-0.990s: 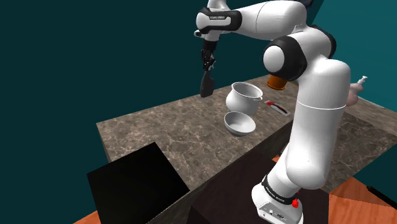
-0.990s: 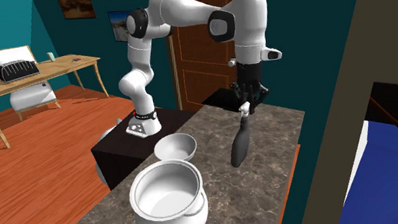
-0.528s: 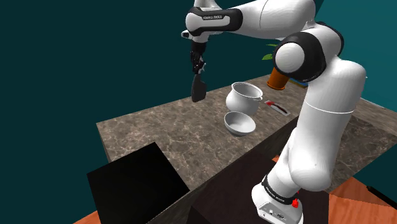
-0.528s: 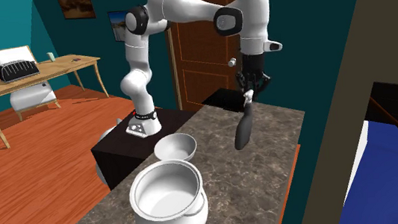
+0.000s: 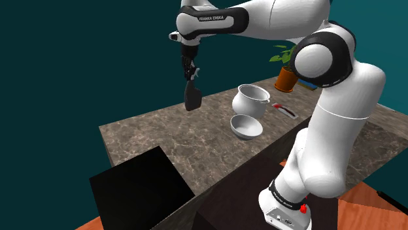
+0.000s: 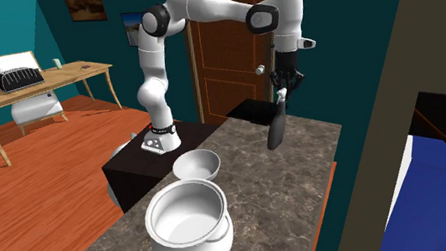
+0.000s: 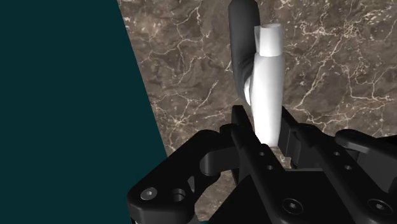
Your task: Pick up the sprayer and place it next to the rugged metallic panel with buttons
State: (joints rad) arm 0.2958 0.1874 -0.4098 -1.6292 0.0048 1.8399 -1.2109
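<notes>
The sprayer (image 5: 191, 97) is a dark bottle with a white trigger head. It hangs upright above the far edge of the marble counter (image 5: 170, 140). My gripper (image 5: 189, 70) is shut on its white head from above. In the second exterior view the sprayer (image 6: 276, 130) dangles below the gripper (image 6: 281, 95) near the counter's far end, clear of the surface. In the wrist view the white head (image 7: 267, 95) is clasped in the gripper (image 7: 264, 130), with the dark body (image 7: 240, 44) pointing away over the marble. A flat black slab (image 5: 140, 186) lies at the counter's near corner.
A white pot (image 5: 250, 99) and a white bowl (image 5: 246, 126) stand mid-counter, on the shoulder view's right of the sprayer. A small red and white object (image 5: 286, 111) and an orange plant pot (image 5: 286, 80) lie farther right. The teal wall runs along the counter's far edge.
The arm has swung toward the shoulder view's left, carrying the sprayer away from the pot and along the counter's far edge. The grip on it is unchanged.
</notes>
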